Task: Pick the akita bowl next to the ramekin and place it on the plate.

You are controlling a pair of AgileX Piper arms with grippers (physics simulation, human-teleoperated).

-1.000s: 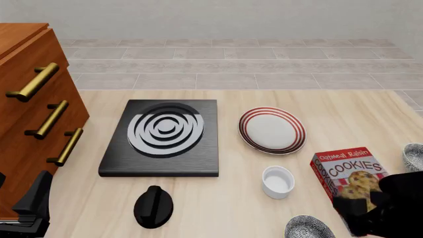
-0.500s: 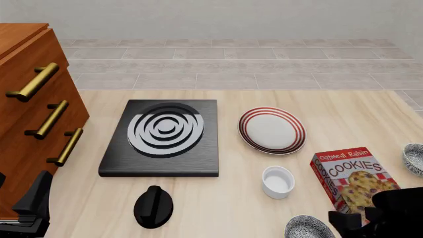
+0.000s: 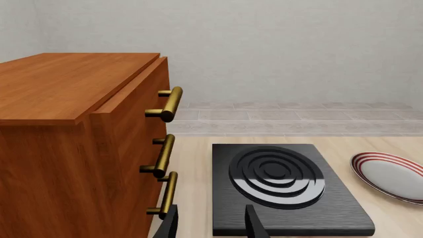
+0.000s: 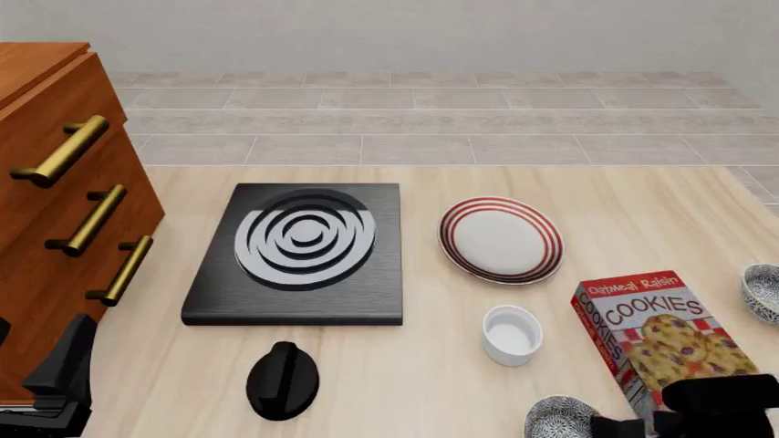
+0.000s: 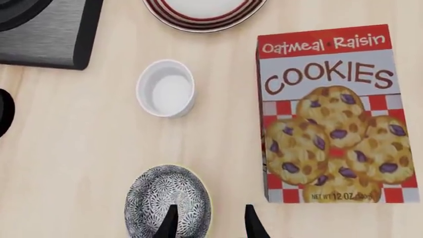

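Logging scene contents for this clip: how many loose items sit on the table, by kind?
Speckled grey-white bowls: 2
Plain white ramekin: 1
Red-ringed white plate: 1
Red cookie box: 1
Black stove burner slab: 1
Black round knob: 1
Total: 7

arms: matte black, blocky | right pincer (image 5: 207, 221): two slim black tapered fingers

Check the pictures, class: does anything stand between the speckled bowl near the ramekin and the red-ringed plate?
Yes, partly. The ramekin stands on the table between the akita bowl and the plate, so lift the bowl over it.
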